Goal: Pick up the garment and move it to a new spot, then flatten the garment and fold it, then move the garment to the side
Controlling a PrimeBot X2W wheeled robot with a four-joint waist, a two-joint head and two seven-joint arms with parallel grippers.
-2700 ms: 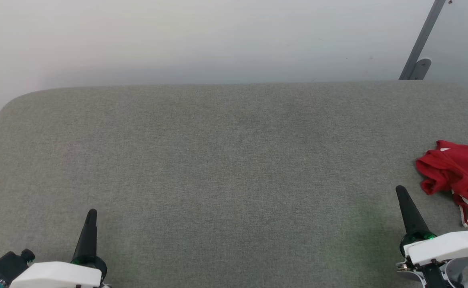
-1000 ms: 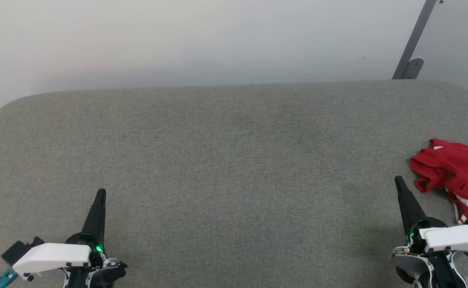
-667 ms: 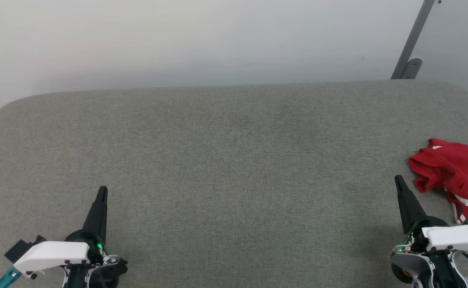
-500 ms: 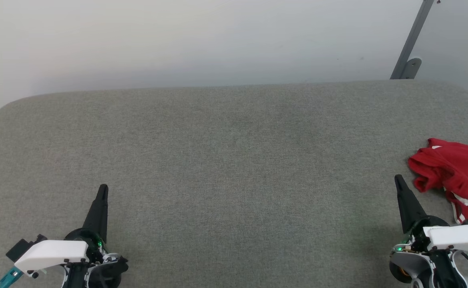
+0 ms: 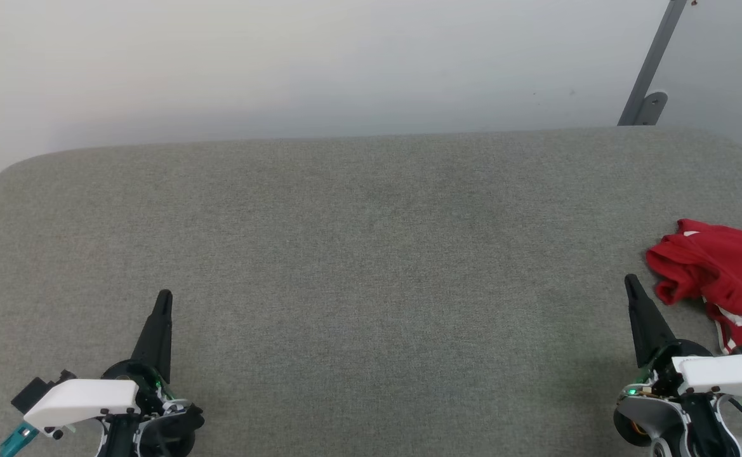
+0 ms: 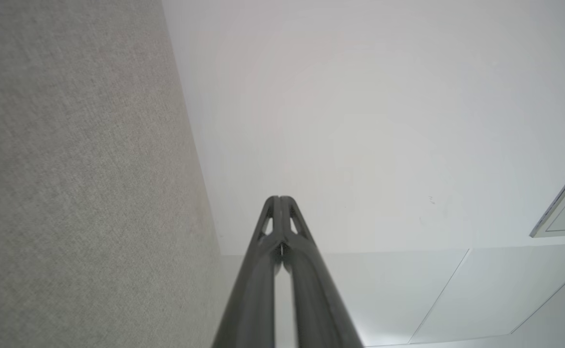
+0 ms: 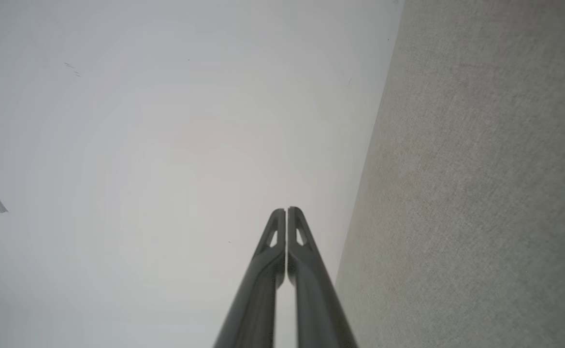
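The garment [image 5: 726, 276] lies crumpled at the right edge of the grey padded surface [image 5: 358, 254] in the head view, red with a strip of white trim along its near side; part of it is cut off by the frame. My right gripper [image 5: 631, 282] is shut and empty, its tip just left of the garment's nearest fold, apart from it. Its fingers [image 7: 286, 215] touch at the tips in the right wrist view. My left gripper [image 5: 164, 298] stands shut and empty at the lower left, far from the garment; its fingers [image 6: 279, 202] are closed together.
A pale wall rises behind the grey surface, with a grey metal bar and bracket [image 5: 650, 101] at the upper right. The surface's rounded far corners lie at left and right. The left wrist view includes wall panels and a frame edge [image 6: 560, 212].
Both grippers have crept slightly forward and up in the head view, and the camera has shifted a little. The garment lies as it did.
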